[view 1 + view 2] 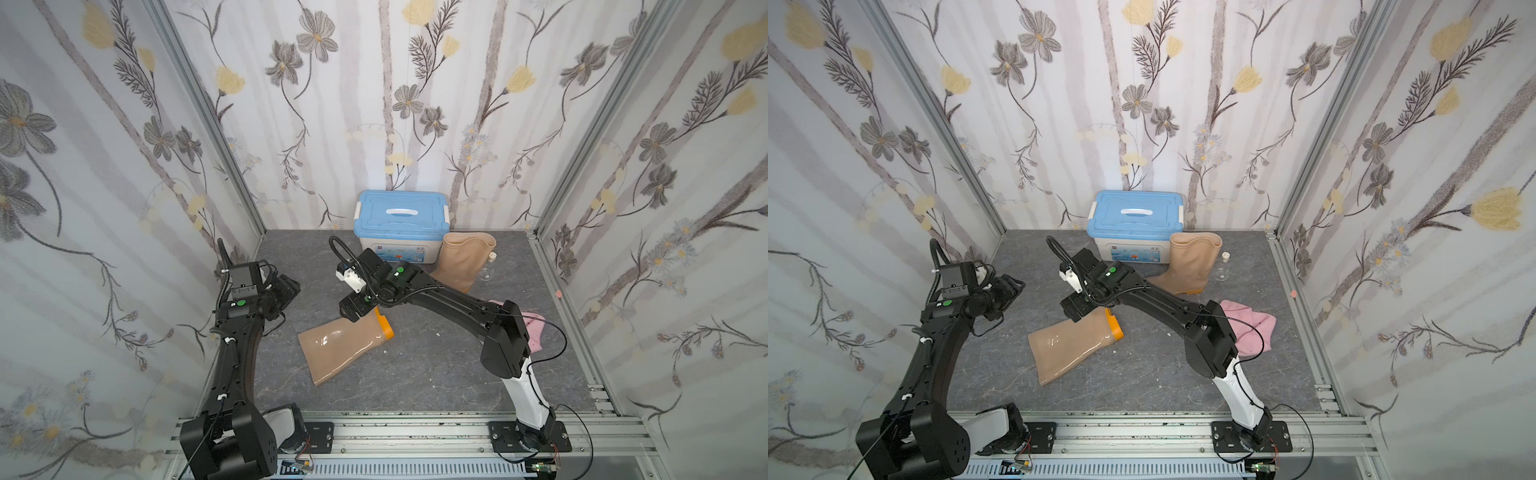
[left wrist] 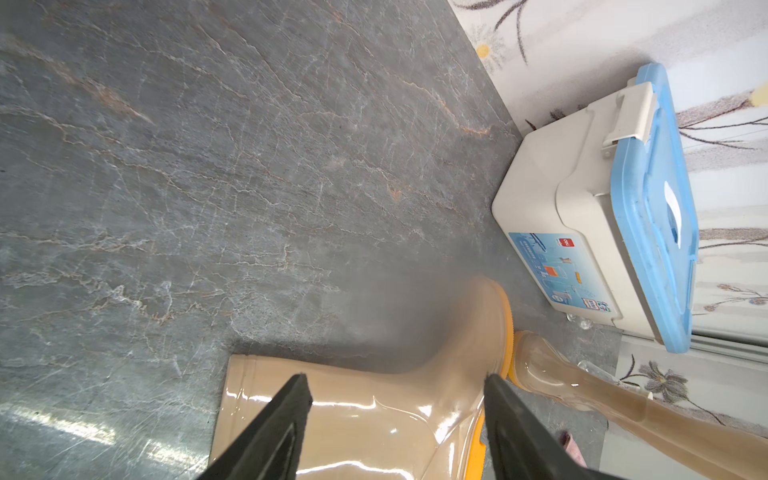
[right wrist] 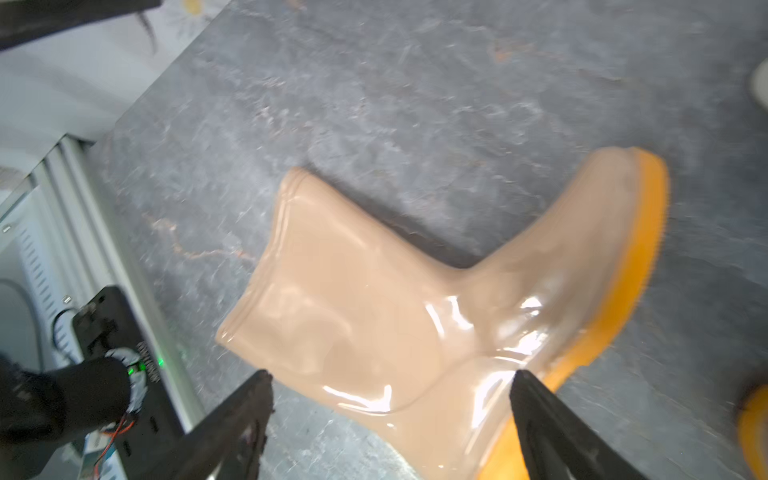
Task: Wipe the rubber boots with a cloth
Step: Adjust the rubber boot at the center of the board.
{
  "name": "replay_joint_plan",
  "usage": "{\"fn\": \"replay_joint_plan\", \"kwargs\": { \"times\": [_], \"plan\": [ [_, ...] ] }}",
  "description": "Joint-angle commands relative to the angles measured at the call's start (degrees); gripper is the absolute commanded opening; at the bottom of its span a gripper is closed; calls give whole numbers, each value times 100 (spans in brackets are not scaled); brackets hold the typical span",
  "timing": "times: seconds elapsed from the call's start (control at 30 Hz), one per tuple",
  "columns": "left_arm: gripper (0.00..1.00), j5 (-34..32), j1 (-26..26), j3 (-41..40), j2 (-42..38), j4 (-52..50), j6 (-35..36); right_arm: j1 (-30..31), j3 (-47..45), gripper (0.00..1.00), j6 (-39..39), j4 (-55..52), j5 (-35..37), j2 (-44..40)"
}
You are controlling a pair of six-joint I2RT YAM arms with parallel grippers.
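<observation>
Since the soft pink towel-like cloth is seen crumpled on the grey marbled table, gripped by nothing, wiping of both boots is judged yet to be done. One glossy tan, orange-soled rubber boot is laid on its side just under the wide-open, empty right gripper. The left gripper is held open nearby, and the second boot is stood by the blue-lidded box.

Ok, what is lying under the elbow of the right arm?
A crumpled pink cloth lies on the table there. The right arm covers part of it in both top views, so its whole outline cannot be seen.
</observation>
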Motion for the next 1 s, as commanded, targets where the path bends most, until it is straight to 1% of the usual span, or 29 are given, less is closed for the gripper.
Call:
{"fn": "replay_joint_plan", "kwargs": {
  "times": [0.0,0.07,0.1,0.2,0.27,0.33,0.4,0.43,0.47,0.5,0.57,0.6,0.67,0.7,0.8,0.97],
  "plan": [
    [69,240,6,-50,55,257,-1,-294,891,90,458,-561,822,641],
    [69,275,1,-65,67,232,39,-411,1621,90,532,-855,985,1189],
    [69,285,3,-79,54,222,52,-469,1840,90,561,-863,1017,1388],
    [69,329,0,-107,59,188,96,-624,2224,91,728,-727,856,1841],
    [69,348,0,-102,67,163,119,-699,2442,91,879,-752,627,2100],
    [69,344,1,-93,63,135,135,-707,2442,90,973,-696,395,2237],
    [69,321,0,-115,64,130,138,-684,2447,87,1079,-700,149,2414],
    [69,321,0,-126,63,138,127,-689,2447,84,1108,-735,65,2479],
    [69,321,2,-147,63,168,92,-691,2438,78,1134,-808,-11,2547],
    [69,333,5,-177,75,201,63,-694,2438,69,1148,-924,-71,2573],
    [69,363,2,-227,86,280,-13,-703,2349,60,1188,-1220,-26,2515],
    [69,381,0,-263,91,343,-60,-708,2163,53,1179,-1287,46,2383],
    [69,399,-30,-336,114,443,-154,-706,1570,34,1196,-1248,335,1981],
    [69,391,-61,-369,133,488,-180,-839,1283,29,1225,-1237,456,1756],
    [69,289,-257,-474,175,623,-251,-981,581,22,1379,-1244,644,1241],
    [69,208,-605,-590,375,847,-338,-1019,-376,22,1606,-1126,613,692]
  ]
}}
